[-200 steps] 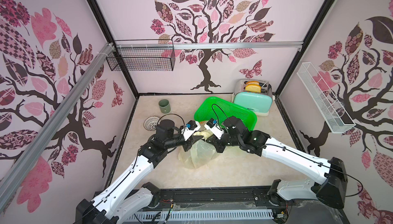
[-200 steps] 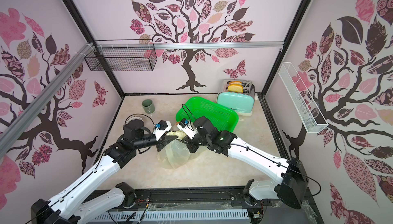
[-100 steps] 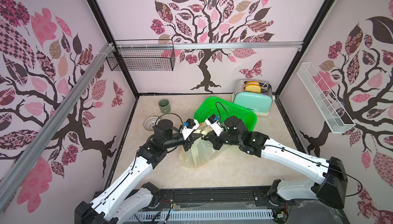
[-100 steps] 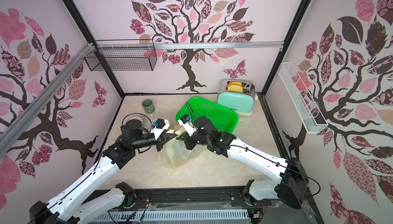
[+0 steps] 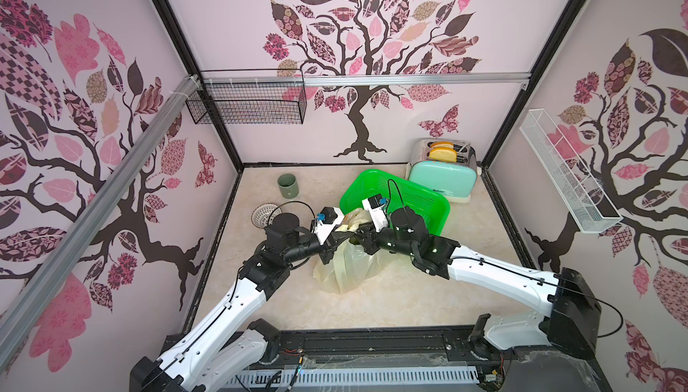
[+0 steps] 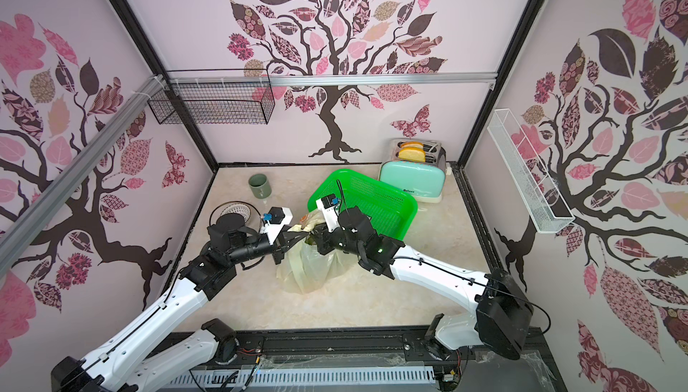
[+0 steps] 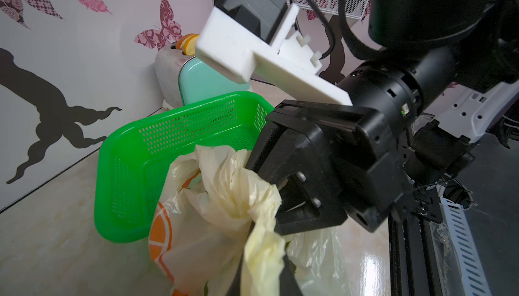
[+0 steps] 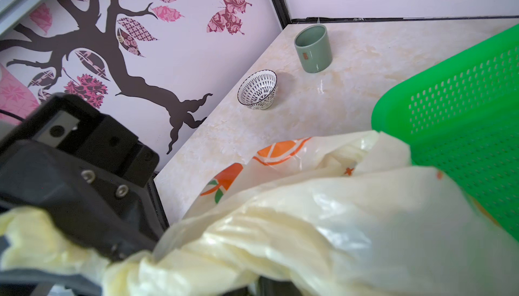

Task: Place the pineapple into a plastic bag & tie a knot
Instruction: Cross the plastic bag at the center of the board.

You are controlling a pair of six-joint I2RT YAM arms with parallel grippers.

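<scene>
nearest me, the black base rail [image 5: 353, 345] carries both arms, which reach inward over the pale marble table [image 5: 372, 308].

mid-table: the plastic bag [image 5: 350, 271] stands upright, its pale-yellow film slumped and creased. an orange-slice print [image 7: 158, 230] shows on its side in the left wrist view. what is inside i cannot make out.

both tools meet over the bag mouth in both top views. the left gripper [image 7: 264, 263] is clamped tight on one twisted strap of the bag; the strap runs up between its dark fingers [image 7: 289, 277]. the right gripper [image 7: 292, 193] sits against the bunched film directly opposite. i cannot tell whether its jaws are parted or pinching film.

between the two tools the straps gather into a twisted lump [image 7: 238, 199]. i cannot tell if it is a finished knot.

just behind the bag is the green basket [image 5: 417, 204], tilted, its near corner right beside the film. contact is unclear.

farther back toward the left wall are a patterned bowl [image 5: 262, 215] and a green cup [image 5: 287, 186], well apart from the bag.

at the back right, a mint toaster [image 5: 443, 176] holds two toast slices [image 5: 443, 152].

on the walls hang a black wire basket [image 5: 249, 105] and a white wire shelf [image 5: 566, 170].
</scene>
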